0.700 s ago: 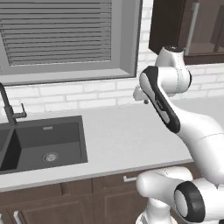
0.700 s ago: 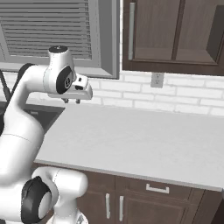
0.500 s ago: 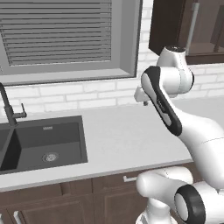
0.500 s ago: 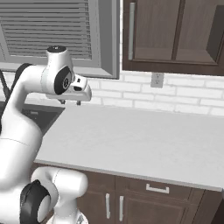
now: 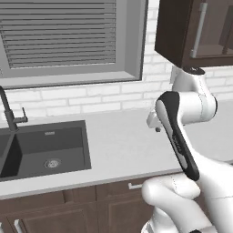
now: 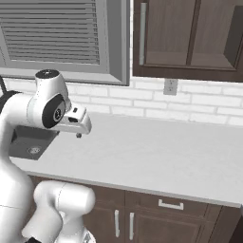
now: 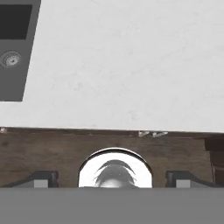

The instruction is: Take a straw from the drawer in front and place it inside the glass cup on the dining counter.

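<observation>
The drawer (image 6: 170,204) is shut, a shallow dark-brown front with a short silver handle just under the white worktop's edge, right of the arm. It also runs as a brown band below the worktop edge, drawer (image 7: 109,146). My gripper (image 6: 79,135) hangs over the worktop, pointing down, left of the drawer and well above it; from the other side it is gripper (image 5: 157,129). Its fingertips (image 7: 41,179) stand wide apart, open, with nothing between them. The straw, the glass cup and the dining counter are out of view.
A dark sink (image 5: 43,150) with a black tap (image 5: 9,111) lies in the white worktop (image 6: 156,156) to the left. A window with blinds (image 5: 59,36) and dark wall cabinets (image 6: 190,38) are on the brick wall behind. Taller cabinet doors (image 6: 123,223) sit below the drawer.
The arm has folded lower and back toward the base, bringing the hand down nearer the worktop. The jaws stay open. The views have not shifted.
</observation>
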Controlling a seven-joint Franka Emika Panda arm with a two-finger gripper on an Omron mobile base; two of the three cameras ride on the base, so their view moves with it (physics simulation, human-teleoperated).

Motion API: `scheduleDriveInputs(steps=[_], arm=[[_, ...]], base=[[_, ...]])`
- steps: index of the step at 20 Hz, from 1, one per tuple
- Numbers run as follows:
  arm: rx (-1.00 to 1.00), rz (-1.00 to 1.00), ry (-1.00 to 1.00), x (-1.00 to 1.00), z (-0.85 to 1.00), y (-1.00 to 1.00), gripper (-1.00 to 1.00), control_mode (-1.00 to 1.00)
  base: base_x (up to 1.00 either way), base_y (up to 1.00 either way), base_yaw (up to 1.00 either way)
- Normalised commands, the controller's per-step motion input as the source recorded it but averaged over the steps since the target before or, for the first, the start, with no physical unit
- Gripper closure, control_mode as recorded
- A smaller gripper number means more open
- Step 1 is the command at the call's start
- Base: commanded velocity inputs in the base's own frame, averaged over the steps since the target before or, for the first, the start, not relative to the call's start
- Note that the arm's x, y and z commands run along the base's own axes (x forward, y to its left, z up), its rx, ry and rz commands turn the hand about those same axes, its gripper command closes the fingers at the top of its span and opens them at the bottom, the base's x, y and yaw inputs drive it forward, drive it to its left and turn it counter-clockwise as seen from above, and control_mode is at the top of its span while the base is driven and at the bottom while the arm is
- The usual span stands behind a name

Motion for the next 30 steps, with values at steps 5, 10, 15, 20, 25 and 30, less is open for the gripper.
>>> scheduleDriveInputs(steps=[5, 10, 15, 20, 25, 30], arm=[[0.00, 0.00, 0.02, -0.67, -0.43, -0.03, -1.00, -1.00], [0.00, 0.00, 0.07, -0.45, -0.27, -0.02, -1.00, -1.00], [0.00, 0.00, 0.00, 0.00, 0.00, 0.00, -1.00, 1.00], [0.00, 0.00, 0.00, 0.00, 0.00, 0.00, -1.00, 1.00], [0.00, 0.00, 0.00, 0.00, 0.00, 0.00, -1.00, 1.00], [0.00, 0.00, 0.00, 0.00, 0.00, 0.00, -1.00, 1.00]], base=[[0.00, 0.00, 0.00], [0.00, 0.00, 0.00], [-0.23, 0.04, 0.00], [-0.14, 0.50, -0.09], [-0.27, 0.75, -0.15], [-0.46, 0.57, -0.19]])
